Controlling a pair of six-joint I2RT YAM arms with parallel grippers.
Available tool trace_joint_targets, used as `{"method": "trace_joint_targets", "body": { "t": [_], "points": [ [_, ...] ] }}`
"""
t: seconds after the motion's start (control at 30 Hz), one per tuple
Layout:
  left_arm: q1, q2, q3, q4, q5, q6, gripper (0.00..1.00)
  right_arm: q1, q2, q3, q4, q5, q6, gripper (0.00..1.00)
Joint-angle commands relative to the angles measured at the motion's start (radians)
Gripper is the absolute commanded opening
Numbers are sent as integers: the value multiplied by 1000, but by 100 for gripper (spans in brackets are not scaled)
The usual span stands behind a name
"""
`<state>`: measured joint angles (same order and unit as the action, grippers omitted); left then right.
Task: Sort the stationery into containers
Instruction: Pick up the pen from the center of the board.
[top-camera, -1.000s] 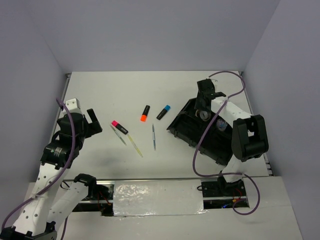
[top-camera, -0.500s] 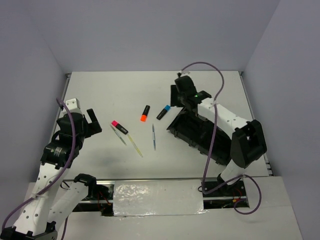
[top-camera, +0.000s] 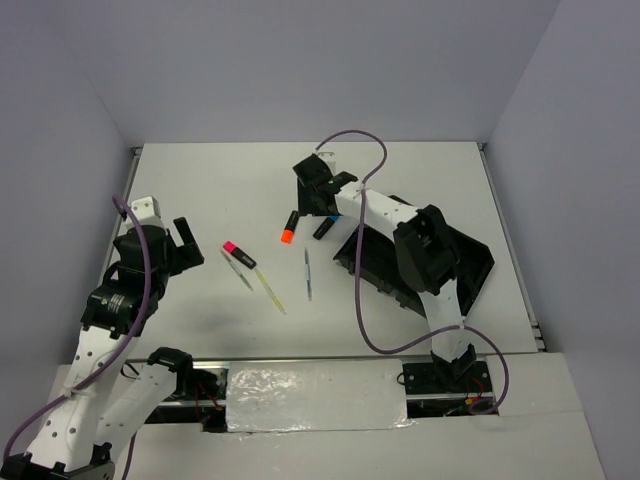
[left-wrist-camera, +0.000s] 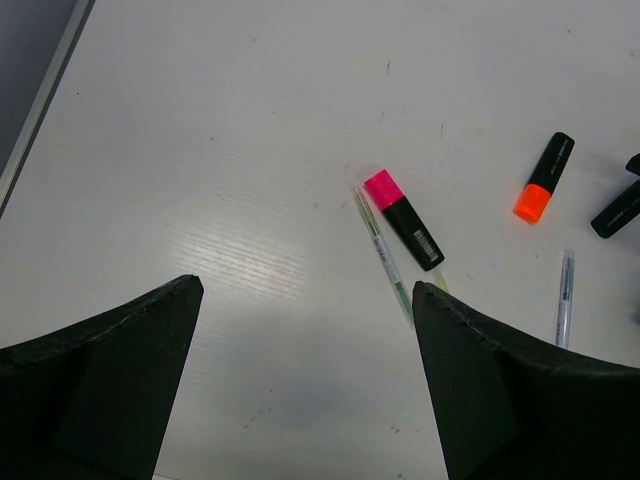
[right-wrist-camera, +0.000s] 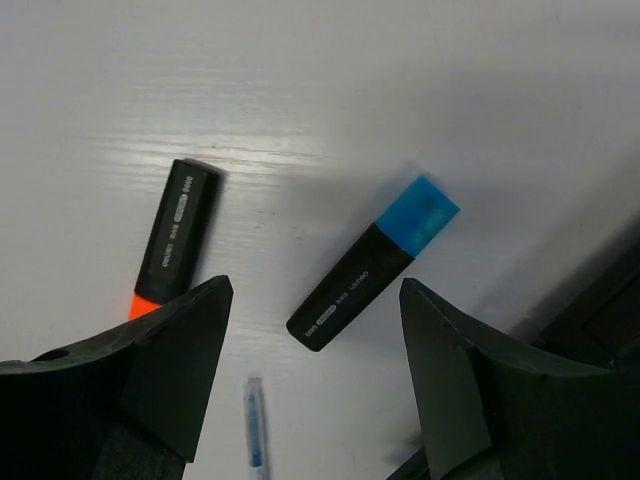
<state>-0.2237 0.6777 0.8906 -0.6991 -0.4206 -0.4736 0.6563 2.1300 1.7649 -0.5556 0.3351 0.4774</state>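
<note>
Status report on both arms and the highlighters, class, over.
Left jaws open, empty. Right jaws open over blue-capped highlighter, not gripped. Nothing blocking it.

Highlighters: three – pink highlighter (top-camera: 238, 253), orange highlighter (top-camera: 289, 227), blue highlighter (top-camera: 326, 226)
Pens: probably three – grey pen (top-camera: 236, 270), yellow pen (top-camera: 270, 291), blue pen (top-camera: 307, 274)
Organizer tray (top-camera: 476, 263): one

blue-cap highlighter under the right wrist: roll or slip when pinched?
Blue-cap highlighter looks stubby and rigid, so probably stiff and light. Its body looks flattish, so it likely won't roll far if nudged. It lies diagonal between the right gripper's open jaws, so it could twist as they close.
</note>
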Motion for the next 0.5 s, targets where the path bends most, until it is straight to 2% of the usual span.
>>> {"method": "trace_joint_targets", "body": {
  "t": [0.0, 0.07, 0.2, 0.47],
  "points": [
    [6, -13, 13, 44, 8, 13, 99, 0, -28, 7, -29, 109, 117, 76],
    [7, -17, 13, 46, 11, 15, 99, -1, -31, -14, -49, 148, 186, 80],
    [7, -18, 13, 46, 16, 15, 99, 0, -38, -71, -14, 162, 222, 81],
    [6, -27, 11, 47, 16, 15, 99, -17, 85, 19, -55, 154, 247, 80]
  ]
}}
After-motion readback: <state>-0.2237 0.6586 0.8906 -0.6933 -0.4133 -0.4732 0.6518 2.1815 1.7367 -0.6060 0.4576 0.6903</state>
